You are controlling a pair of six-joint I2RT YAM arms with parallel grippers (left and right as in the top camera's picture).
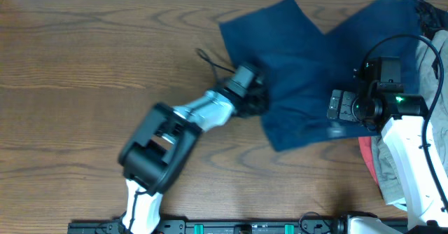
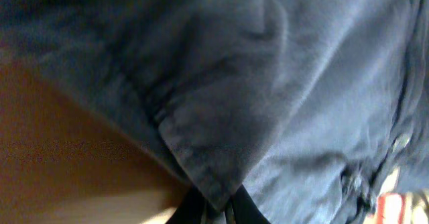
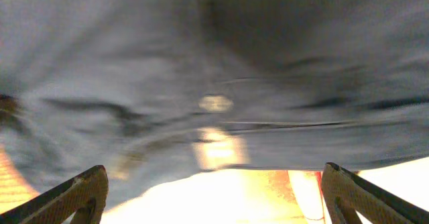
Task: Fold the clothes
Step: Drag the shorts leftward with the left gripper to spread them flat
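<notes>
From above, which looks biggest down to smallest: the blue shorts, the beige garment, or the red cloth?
1. blue shorts: spread out, clearly the largest.
2. beige garment: partly covered, so its full size is unsure.
3. red cloth: only a small sliver shows; the rest is hidden.

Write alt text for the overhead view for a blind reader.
Navy denim shorts lie spread on a wooden table, right of centre. The left hand meets their left edge, the right hand is over their right part; a beige garment and red cloth lie at the right edge.
</notes>
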